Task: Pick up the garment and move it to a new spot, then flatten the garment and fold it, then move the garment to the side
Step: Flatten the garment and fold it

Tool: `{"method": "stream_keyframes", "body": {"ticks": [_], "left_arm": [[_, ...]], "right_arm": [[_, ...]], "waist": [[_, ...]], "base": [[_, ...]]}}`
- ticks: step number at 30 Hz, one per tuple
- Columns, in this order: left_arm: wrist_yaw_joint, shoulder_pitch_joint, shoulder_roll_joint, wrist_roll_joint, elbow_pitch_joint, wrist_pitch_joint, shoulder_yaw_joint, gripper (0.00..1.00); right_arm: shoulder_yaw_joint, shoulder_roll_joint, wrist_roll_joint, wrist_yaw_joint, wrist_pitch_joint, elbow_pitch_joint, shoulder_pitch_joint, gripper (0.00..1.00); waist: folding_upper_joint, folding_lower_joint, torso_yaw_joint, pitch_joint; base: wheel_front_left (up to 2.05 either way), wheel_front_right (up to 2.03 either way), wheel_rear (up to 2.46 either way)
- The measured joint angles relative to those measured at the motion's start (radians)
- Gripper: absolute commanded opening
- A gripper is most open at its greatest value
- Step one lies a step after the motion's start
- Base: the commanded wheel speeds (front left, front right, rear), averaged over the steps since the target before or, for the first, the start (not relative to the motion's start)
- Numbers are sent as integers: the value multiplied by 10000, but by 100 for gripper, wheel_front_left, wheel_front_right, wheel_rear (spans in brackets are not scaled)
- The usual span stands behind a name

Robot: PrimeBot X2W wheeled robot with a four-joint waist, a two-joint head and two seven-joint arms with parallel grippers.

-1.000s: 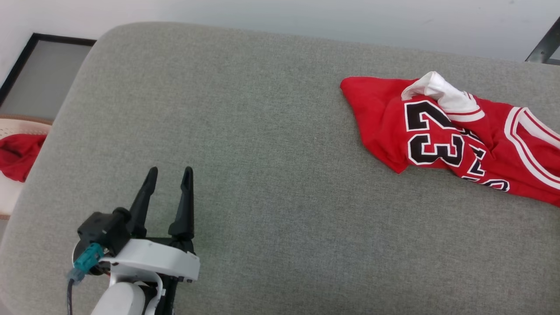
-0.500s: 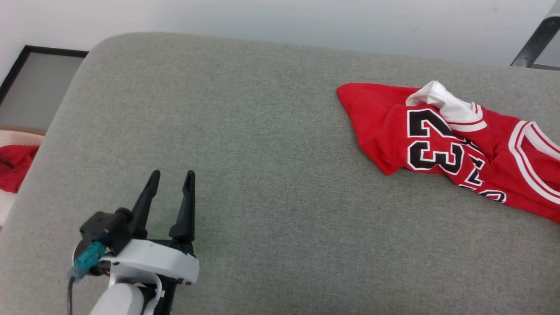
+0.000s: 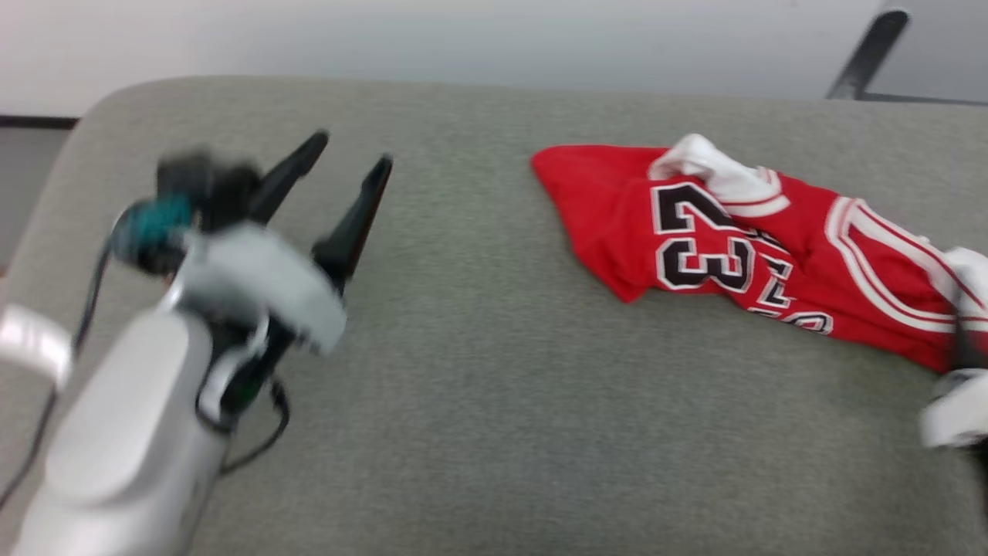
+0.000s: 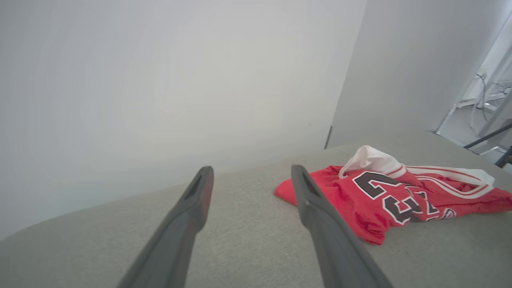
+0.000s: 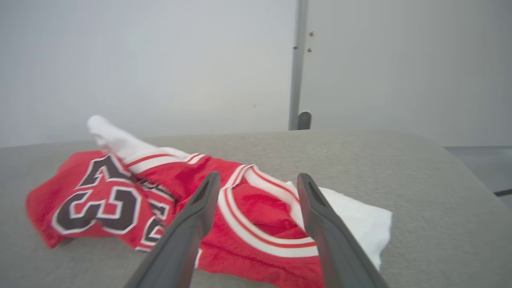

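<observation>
Grey upholstered cushion (image 3: 463,386) carries the crumpled garment (image 3: 617,232); left tool (image 3: 352,150) gapes empty toward its hem, right tool (image 5: 259,177) likewise released over the neckline, probably to spread it.

A grey fabric pad (image 3: 494,432) with rounded corners spread wide. Behind the pad rose a plain pale wall (image 3: 463,38). Beyond the pad's far right corner a dark bar (image 3: 868,50) leaned aslant. In the right wrist view a grey upright post (image 5: 298,64) stood behind the pad's far edge, against the wall.
</observation>
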Motion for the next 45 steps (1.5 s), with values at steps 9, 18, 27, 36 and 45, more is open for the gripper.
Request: {"method": "stream_keyframes", "body": {"ticks": [9,18,27,36,45], "left_arm": [[-232,-4077,-40,-2452,2903,3664,-1958,100],[-238,-6355,-464,-4360,4660,6199,-4142,100],[-249,-7565,-414,-5003,5766,6397,-5212,100],[-249,-7970,-606,-6184,5706,6311,-5916,100],[-249,-8147,-556,-6949,5336,5730,-6554,0]], "right_arm": [[3133,525,393,4,-1166,-355,230,100],[4178,874,518,4,-2011,476,-206,100],[4872,1168,876,4,-2763,1312,-713,100],[5062,1252,982,4,-3116,2021,-1044,100],[5200,1266,1003,4,-3160,2186,-1318,100]], "waist": [[0,0,-1203,323],[0,0,-2527,1036],[0,0,-3641,1982],[0,0,-4317,2600],[0,0,-4291,2574]], "base": [[0,0,0],[0,0,0],[0,0,0],[0,0,0],[0,0,0]]}}
